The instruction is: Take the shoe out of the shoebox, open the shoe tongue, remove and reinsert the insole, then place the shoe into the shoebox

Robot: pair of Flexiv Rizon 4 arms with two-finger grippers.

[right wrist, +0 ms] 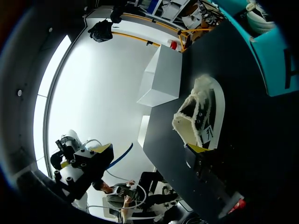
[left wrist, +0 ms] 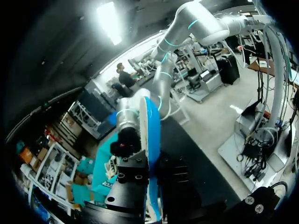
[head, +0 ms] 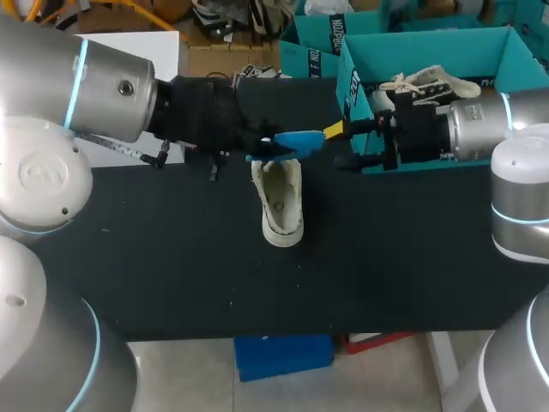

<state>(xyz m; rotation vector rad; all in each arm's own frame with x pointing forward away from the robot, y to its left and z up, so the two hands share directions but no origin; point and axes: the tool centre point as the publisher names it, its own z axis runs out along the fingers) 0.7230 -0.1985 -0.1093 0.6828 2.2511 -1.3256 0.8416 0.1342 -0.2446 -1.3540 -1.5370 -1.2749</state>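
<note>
A white shoe [head: 281, 202] lies on the black table [head: 171, 257], its opening towards the front. Well above it my left gripper [head: 264, 144] is shut on a blue insole [head: 296, 142], held level over the shoe's opening. In the left wrist view the insole [left wrist: 152, 135] stands on edge between the black fingers. My right gripper [head: 340, 146] stands open right of the insole, its upper yellow tip close to the insole's free end. In the right wrist view one yellow fingertip [right wrist: 196, 148] is near the shoe [right wrist: 201, 116], and the insole [right wrist: 122, 156] shows as a thin blue curve.
A teal shoebox [head: 429, 51] stands at the back right with a second white shoe [head: 429, 86] inside; my right arm lies across its front wall. A white box [head: 137, 43] sits at the back left. The table's front half is bare.
</note>
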